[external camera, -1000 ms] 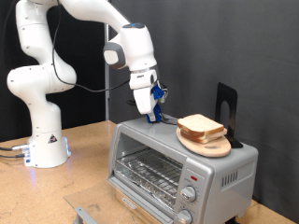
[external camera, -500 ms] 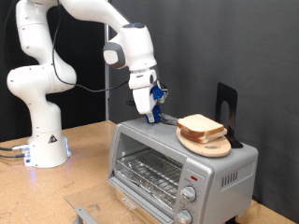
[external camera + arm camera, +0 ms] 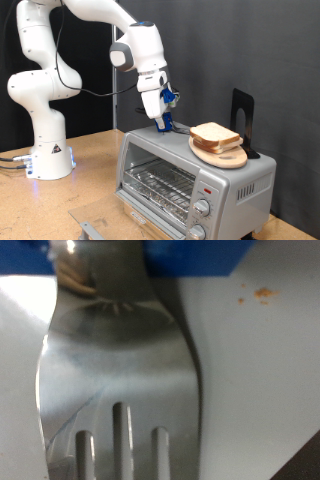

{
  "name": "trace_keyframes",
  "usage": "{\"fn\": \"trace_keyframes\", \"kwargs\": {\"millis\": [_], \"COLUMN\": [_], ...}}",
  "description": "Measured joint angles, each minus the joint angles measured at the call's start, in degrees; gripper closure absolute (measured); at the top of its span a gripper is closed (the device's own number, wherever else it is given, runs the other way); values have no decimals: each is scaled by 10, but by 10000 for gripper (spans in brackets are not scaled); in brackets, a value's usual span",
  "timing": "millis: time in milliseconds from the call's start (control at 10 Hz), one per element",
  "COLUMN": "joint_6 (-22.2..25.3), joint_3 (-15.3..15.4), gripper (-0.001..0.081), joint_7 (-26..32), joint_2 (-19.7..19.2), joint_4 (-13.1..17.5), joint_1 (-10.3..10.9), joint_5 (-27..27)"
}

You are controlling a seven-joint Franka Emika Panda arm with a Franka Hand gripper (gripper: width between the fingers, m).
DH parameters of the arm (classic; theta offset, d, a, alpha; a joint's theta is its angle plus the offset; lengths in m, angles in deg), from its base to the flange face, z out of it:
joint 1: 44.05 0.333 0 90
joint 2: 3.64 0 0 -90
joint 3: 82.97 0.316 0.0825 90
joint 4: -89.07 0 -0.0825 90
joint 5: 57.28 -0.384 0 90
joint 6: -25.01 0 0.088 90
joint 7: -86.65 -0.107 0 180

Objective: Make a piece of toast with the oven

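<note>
The silver oven (image 3: 232, 180) stands at the exterior view's lower right, its wire rack (image 3: 160, 185) showing through the front. On its top lies a round wooden plate (image 3: 233, 158) with two stacked slices of pale bread; the upper one is the piece of toast (image 3: 214, 133). My gripper (image 3: 166, 102) hangs over the oven's top, left of the plate, open around a metal fork (image 3: 163, 121) that points down. The fork (image 3: 120, 370) fills the wrist view, tines away from the blue fingers (image 3: 200, 252).
A black upright stand (image 3: 243, 112) sits behind the plate on the oven. The arm's white base (image 3: 48, 155) is at the exterior view's left on the wooden table. A grey flat piece (image 3: 90, 229) lies before the oven. Crumbs (image 3: 262, 293) dot the pale surface under the fork.
The gripper around the fork has opened wider but stayed in place. The bread and plate have not moved.
</note>
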Motion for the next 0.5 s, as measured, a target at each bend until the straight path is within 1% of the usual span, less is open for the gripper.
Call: {"fn": "trace_keyframes", "kwargs": {"millis": [200,500], "joint_6": [8,7], "joint_3": [0,2], "gripper": [6,6], "joint_7": [0,0], "joint_2": [6,11], "joint_4": [-3,-14], "joint_1": [0,-2], "joint_5": [2,7]}}
